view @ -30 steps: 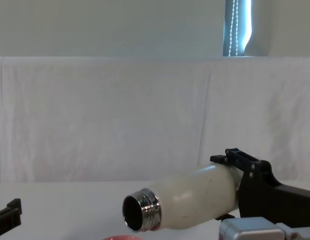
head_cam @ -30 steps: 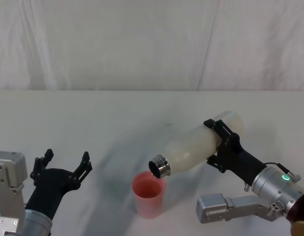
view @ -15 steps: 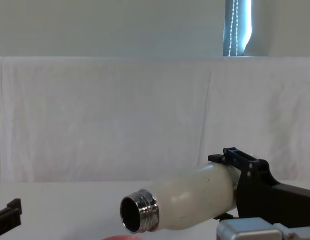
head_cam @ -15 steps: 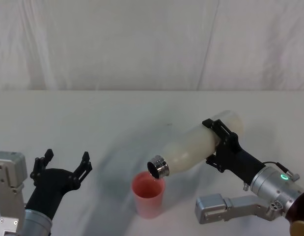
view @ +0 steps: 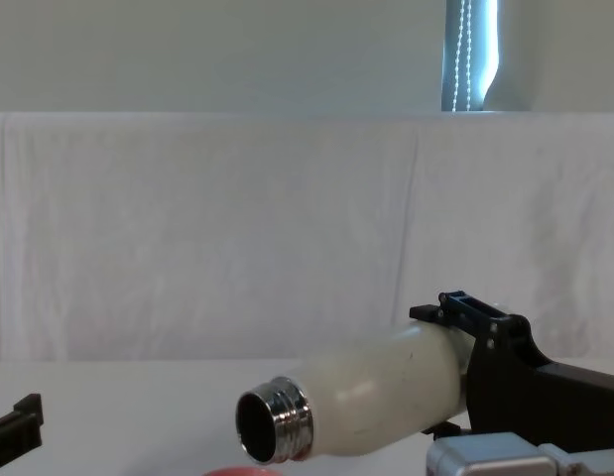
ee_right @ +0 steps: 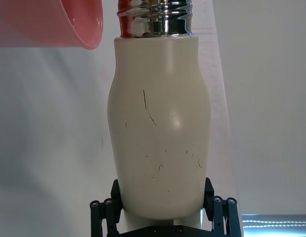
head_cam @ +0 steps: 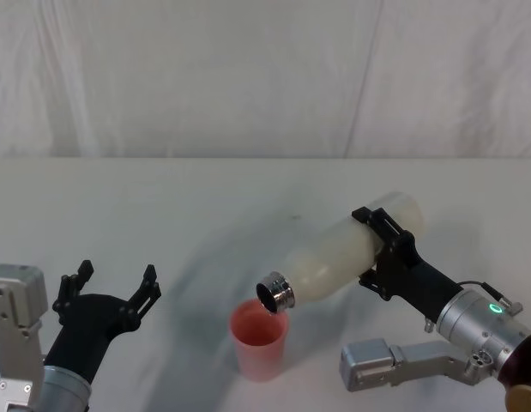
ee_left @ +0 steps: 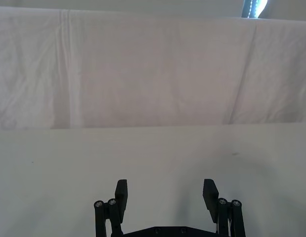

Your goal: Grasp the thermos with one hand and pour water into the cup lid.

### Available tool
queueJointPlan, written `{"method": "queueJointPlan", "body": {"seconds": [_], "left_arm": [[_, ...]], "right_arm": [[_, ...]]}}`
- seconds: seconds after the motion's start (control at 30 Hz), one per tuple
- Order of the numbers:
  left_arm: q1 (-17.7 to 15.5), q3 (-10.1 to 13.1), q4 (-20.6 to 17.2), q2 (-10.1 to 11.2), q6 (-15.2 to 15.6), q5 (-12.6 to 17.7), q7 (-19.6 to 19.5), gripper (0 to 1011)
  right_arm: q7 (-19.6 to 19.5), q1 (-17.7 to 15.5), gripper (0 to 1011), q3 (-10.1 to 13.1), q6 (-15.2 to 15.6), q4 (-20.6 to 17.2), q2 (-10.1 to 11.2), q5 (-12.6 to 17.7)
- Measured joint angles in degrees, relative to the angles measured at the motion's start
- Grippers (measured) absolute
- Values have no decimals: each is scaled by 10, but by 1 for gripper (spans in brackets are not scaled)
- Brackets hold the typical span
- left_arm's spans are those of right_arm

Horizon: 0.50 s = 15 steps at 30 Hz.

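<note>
Right gripper clamped on thermos, tipped with its steel mouth over the pink cup lid near the table front edge. Cup contents unclear. Left gripper idle at front left corner, fingers apart.

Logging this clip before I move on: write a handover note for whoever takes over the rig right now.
Right end effector: shut on the thermos, gripping its lower body and holding it tilted, steel mouth just above the cup lid.
Left end effector: open, idle low on the robot's left.
Cup lid: upright on the table.
Done: grasp, lift, tilt.
Left: no water visible; tip further, then set the thermos upright.
</note>
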Motion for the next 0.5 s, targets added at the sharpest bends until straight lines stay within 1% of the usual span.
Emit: {"method": "queueJointPlan", "body": {"seconds": [0.5], "left_arm": [[0, 0, 0, 0, 0, 0, 0, 1001]], "right_arm": [[0, 2, 962, -3, 2, 0, 1, -4]]}}
